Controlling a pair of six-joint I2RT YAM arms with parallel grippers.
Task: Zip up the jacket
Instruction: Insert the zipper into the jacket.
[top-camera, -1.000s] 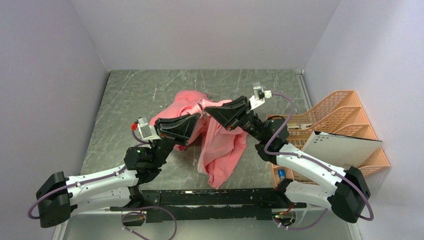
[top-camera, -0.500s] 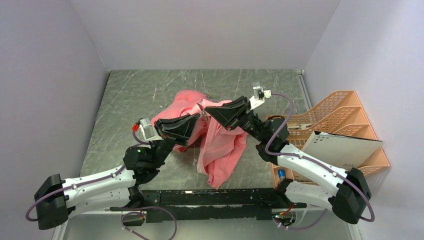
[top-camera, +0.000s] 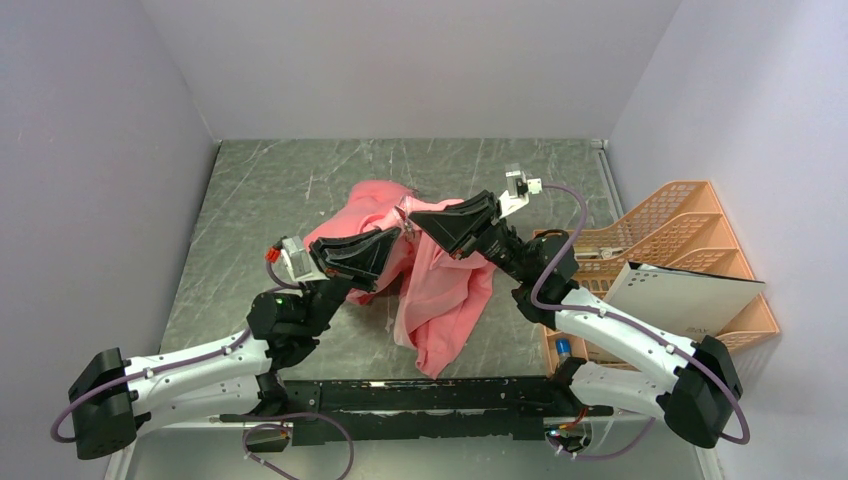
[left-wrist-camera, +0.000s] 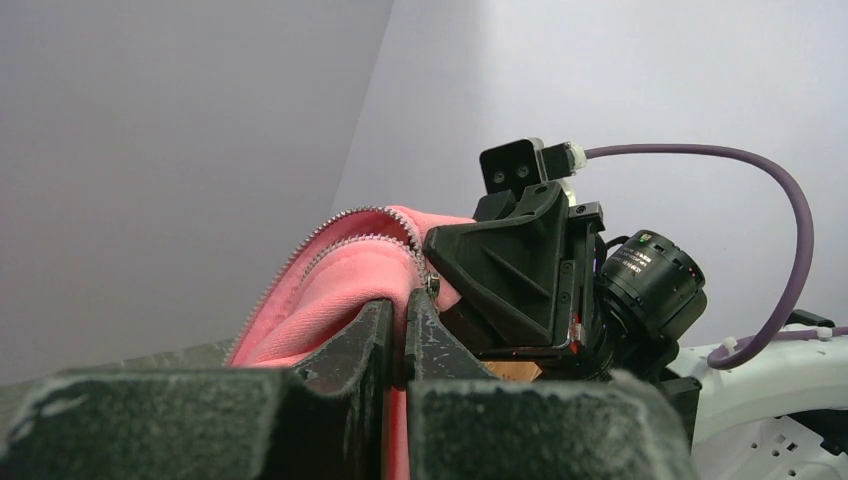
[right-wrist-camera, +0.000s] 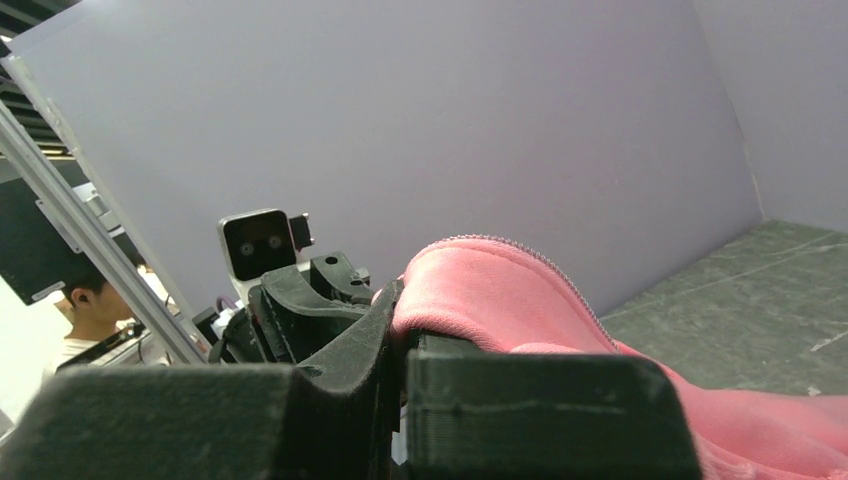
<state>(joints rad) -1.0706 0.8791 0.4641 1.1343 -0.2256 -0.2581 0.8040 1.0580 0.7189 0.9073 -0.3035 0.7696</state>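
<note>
Holding the jacket (top-camera: 445, 290) up off the table (top-camera: 270, 190) between both arms, roughly mid-table. One end is bunched on the surface behind the grippers, and a long fold hangs down toward the arm bases. The left gripper (left-wrist-camera: 400, 310) is pinched fully together on a pink edge right by the zipper teeth (left-wrist-camera: 320, 240). The right gripper (right-wrist-camera: 400, 325) is likewise clamped tight on a rolled pink edge with teeth along it, so neither has any spare opening. The two tips sit just beside each other, nearly nose to nose. A small metal bit (left-wrist-camera: 432, 283) shows at the left fingertips. It could be the pull or slider, but I can't confirm that. Progress, as I read it: both zipper edges are grabbed and lifted, but the zip itself doesn't look run. The left wrist view shows two tooth rows side by side that don't look meshed along the visible stretch. I can't tell from here whether the bottom ends are engaged in the slider, since the fabric hides it. Left to do: seat the ends if they're not in, then pull the slider along the full front. The orange file tray (top-camera: 680, 230) off to the right is not involved.
</note>
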